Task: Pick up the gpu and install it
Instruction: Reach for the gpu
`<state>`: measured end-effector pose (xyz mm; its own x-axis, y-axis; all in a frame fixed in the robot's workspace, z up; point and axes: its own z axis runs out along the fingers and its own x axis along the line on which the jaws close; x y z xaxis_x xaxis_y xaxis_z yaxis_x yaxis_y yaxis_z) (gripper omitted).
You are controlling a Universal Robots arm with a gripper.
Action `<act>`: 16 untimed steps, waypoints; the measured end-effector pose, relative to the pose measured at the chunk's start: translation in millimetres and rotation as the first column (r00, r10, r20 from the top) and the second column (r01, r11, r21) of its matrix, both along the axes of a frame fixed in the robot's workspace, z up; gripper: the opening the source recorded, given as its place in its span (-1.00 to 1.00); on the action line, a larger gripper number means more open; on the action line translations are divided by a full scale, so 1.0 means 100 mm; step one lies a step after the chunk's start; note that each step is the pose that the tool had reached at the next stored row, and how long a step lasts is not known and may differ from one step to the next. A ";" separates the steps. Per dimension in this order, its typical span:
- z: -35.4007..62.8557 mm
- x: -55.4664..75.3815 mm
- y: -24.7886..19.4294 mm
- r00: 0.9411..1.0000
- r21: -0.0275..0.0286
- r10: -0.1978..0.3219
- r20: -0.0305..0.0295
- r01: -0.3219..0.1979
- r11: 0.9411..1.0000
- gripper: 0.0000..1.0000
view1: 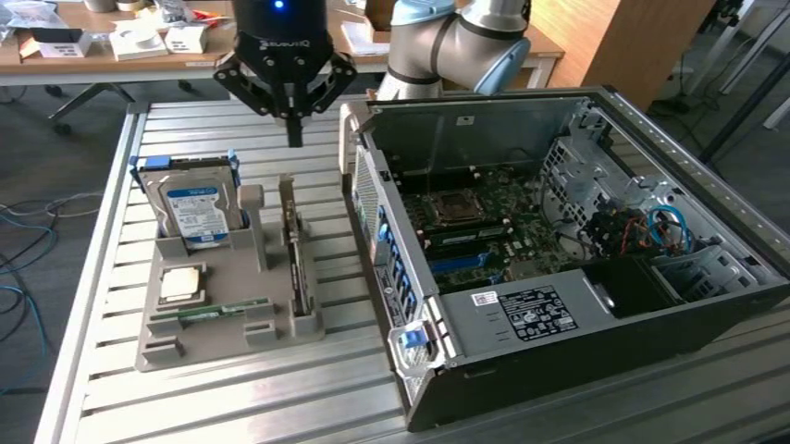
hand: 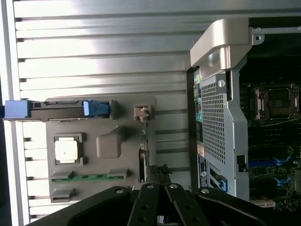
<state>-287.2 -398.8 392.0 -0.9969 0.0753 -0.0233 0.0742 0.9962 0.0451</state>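
The gpu (view1: 294, 250) stands on its long edge in a slot of the grey holder tray (view1: 228, 344), a thin dark card with a silver bracket at its far end. In the wrist view the gpu (hand: 142, 153) appears edge-on, a narrow strip on the tray (hand: 108, 141). My gripper (view1: 294, 137) hangs above the card's far end, clear of it, shut with nothing between its fingers. Its black fingers (hand: 146, 205) meet close together in the wrist view.
On the tray are also a hard drive (view1: 198, 211) with a blue-white label, a square processor (view1: 183, 282) and a green memory stick (view1: 210, 311). The open computer case (view1: 494, 104) lies at the exterior view's right, its motherboard (view1: 475, 222) exposed. All rest on a slatted metal table (view1: 222, 407).
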 end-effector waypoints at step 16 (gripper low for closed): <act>-0.004 -0.14 0.000 1.000 0.000 0.000 0.000 0.000 1.000 -0.79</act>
<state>-301.3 -398.9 391.6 -0.9969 0.0753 -0.0233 0.0742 0.9962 0.0449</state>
